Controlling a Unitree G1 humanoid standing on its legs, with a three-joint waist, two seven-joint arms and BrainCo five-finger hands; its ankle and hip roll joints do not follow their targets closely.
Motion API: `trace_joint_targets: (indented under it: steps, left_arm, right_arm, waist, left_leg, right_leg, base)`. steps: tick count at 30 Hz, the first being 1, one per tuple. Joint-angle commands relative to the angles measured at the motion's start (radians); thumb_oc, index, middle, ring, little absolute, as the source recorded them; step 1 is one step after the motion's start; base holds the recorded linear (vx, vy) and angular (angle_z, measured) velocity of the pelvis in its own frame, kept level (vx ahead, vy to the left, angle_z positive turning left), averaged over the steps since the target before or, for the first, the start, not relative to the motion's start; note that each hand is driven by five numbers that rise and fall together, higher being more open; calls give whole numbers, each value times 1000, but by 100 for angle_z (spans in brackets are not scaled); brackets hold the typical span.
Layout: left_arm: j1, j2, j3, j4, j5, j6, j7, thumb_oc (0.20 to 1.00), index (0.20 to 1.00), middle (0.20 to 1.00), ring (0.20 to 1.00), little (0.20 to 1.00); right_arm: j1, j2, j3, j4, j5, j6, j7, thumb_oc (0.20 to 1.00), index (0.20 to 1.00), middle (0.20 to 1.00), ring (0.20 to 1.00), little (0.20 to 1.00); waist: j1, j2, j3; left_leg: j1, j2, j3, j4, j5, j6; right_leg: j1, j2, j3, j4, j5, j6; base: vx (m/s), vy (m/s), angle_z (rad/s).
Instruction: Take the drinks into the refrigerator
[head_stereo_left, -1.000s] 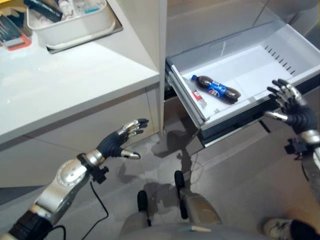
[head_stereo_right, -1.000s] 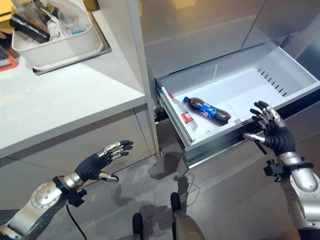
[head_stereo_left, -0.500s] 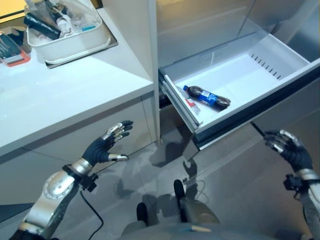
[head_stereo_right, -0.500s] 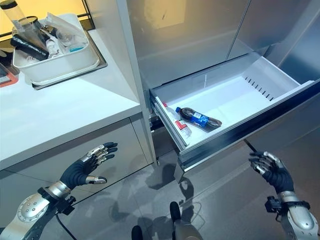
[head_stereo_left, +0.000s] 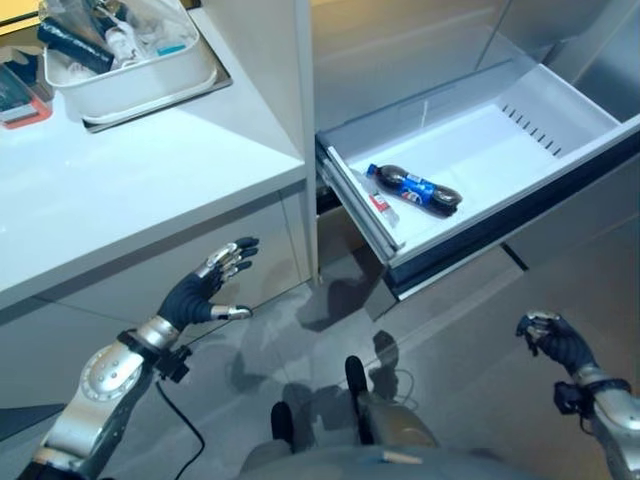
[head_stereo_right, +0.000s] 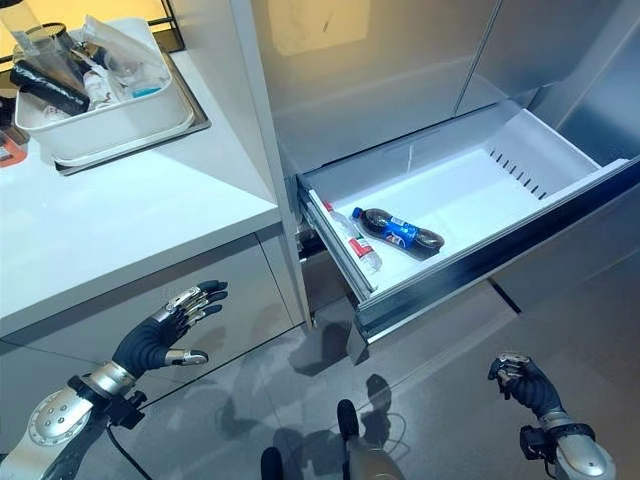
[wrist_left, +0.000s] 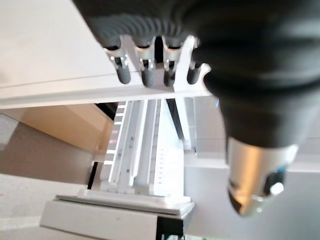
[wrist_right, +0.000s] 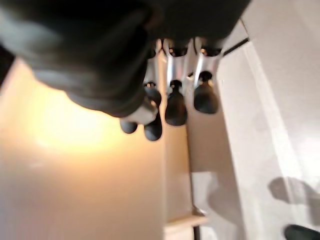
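Observation:
The refrigerator's white drawer (head_stereo_left: 560, 135) stands pulled out. A dark cola bottle (head_stereo_left: 413, 189) with a blue label lies on its side near the drawer's left end. A clear water bottle (head_stereo_left: 378, 198) with a red label lies beside it against the left wall. My right hand (head_stereo_left: 550, 340) hangs low over the floor, well below and in front of the drawer, its fingers (wrist_right: 175, 107) curled on nothing. My left hand (head_stereo_left: 205, 290) is held open in front of the counter cabinet, left of the drawer.
A white tub (head_stereo_left: 130, 60) with several items sits on a metal tray on the white counter (head_stereo_left: 120, 190) at the upper left. Steel refrigerator doors (head_stereo_right: 380, 70) rise behind the drawer. Grey floor (head_stereo_left: 470, 330) lies under the drawer.
My right hand has dropped from the drawer's front edge down toward the floor and its fingers have curled. The drawer stays open. The left hand has barely moved.

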Motion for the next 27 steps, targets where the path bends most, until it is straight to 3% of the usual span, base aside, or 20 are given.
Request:
trace_joint_targets:
  steps: [1,9,27]
  left_arm:
    - [-65,-9,51,-15,10,-72,11,1000,1000,1000,1000,1000]
    - [-142,27,8,-50,-32,-65,19,1000,1000,1000,1000,1000]
    - [-170,54,-6,-79,-32,-66,29,1000,1000,1000,1000,1000]
  right_arm:
    - [-102,-36,28,31,-56,-10,-33,200,200,200,200,200]
    - [-347,-97,169,194,-122,28,-95,200,200,200,200,200]
    - [-486,-159,193,234,-151,37,-143,200,200,200,200,200]
  waist:
    - [13,-21,33]
    - [59,-4,89]
    - [94,16,112]
  left_leg:
    - [1,-49,-48,17,-20,54]
    - [-43,-54,-82,34,-1,52]
    - [-87,-61,-130,29,23,53]
  right_leg:
    - [-27,-13,-36,167,-127,75]
    - [-58,-25,-68,201,-136,68]
    - [-106,-39,-109,253,-157,63]
  base:
    - [-52,-42,0]
    - [-44,-37,11]
    - [-19,-26,13]
